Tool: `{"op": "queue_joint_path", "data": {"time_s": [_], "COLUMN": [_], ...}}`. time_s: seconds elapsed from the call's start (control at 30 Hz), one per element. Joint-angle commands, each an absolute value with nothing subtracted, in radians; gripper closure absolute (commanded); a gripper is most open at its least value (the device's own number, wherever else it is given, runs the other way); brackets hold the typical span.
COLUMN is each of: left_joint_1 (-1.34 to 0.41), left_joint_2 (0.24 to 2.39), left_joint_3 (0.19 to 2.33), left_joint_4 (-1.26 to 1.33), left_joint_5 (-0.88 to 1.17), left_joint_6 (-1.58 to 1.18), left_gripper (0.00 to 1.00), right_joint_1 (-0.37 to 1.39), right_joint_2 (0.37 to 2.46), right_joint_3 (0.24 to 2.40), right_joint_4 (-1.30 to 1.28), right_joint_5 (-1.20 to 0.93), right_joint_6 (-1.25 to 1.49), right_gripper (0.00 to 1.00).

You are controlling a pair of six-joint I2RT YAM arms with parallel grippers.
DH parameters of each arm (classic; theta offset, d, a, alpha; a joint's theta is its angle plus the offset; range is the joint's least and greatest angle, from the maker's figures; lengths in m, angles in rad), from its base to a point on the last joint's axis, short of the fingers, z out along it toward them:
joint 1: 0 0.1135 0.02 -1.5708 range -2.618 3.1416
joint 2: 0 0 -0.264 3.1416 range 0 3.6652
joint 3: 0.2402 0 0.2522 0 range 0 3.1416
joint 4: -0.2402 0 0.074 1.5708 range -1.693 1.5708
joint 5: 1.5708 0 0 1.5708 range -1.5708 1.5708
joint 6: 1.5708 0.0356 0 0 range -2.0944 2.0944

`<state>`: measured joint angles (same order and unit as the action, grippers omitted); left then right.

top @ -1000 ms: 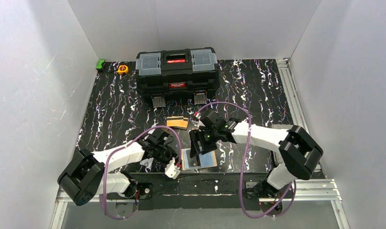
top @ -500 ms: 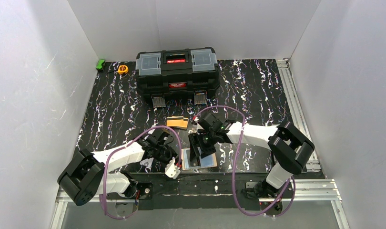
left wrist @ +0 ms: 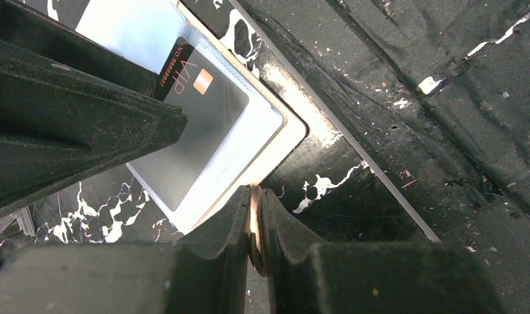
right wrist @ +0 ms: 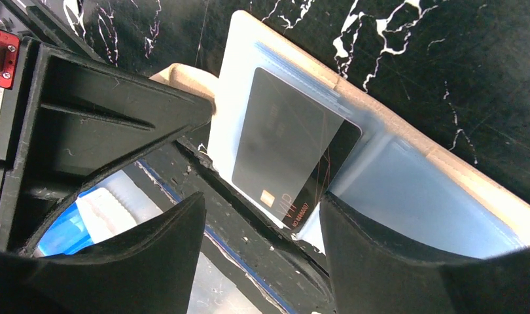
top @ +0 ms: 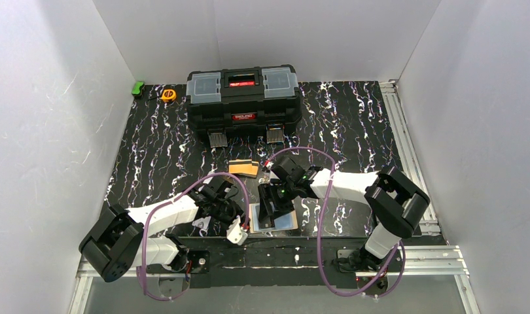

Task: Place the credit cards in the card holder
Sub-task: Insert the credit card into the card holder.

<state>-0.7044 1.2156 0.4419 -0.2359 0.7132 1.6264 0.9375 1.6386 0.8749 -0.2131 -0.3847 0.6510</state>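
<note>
Left gripper [left wrist: 256, 219] was pinched shut on the near edge of the small beige folding card holder [left wrist: 290, 131], which lay open at the near edge of the black, white-veined bench [top: 354, 118], with a dark grey card printed VIP [right wrist: 285, 147] partly tucked into its clear plastic pocket. Right gripper [right wrist: 261, 212] hung just over that card, its jaws wide apart and gripping nothing visible. Farther back, thin orange-tan credit cards [top: 243, 168] lay between the holder and a big black plastic toolbox [top: 243, 98].
</note>
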Motion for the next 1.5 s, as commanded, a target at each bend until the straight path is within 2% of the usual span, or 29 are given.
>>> {"op": "queue_joint_path", "data": {"time_s": [0.0, 0.67, 0.87, 1.17, 1.33, 1.4, 1.47], "left_joint_1": [-0.708, -0.709, -0.708, -0.708, -0.709, -0.708, -0.708], "left_joint_2": [1.196, 1.158, 1.128, 1.05, 1.052, 1.049, 1.042], "left_joint_3": [0.432, 0.411, 0.4, 0.419, 0.454, 0.46, 0.488], "left_joint_4": [-0.245, -0.207, -0.225, -0.27, -0.331, -0.359, -0.406], "left_joint_5": [0.742, 0.747, 0.702, 0.657, 0.628, 0.629, 0.623], "left_joint_6": [1.622, 1.603, 1.619, 1.585, 1.595, 1.601, 1.578], "left_gripper": [0.9, 0.91, 0.91, 0.89, 0.62, 0.43, 0.37], "right_joint_1": [0.954, 0.974, 0.893, 0.749, 0.71, 0.709, 0.709], "right_joint_2": [1.658, 1.682, 1.516, 1.289, 1.269, 1.282, 1.291], "right_joint_3": [0.898, 0.989, 0.958, 0.737, 0.608, 0.585, 0.571], "right_joint_4": [-0.174, -0.241, -0.311, -0.321, -0.226, -0.192, -0.166], "right_joint_5": [-0.405, -0.382, -0.332, -0.293, -0.313, -0.329, -0.335], "right_joint_6": [0.659, 0.617, 0.599, 0.628, 0.656, 0.668, 0.68], "right_gripper": [0.3, 0.27, 0.23, 0.23, 0.25, 0.25, 0.26]}}
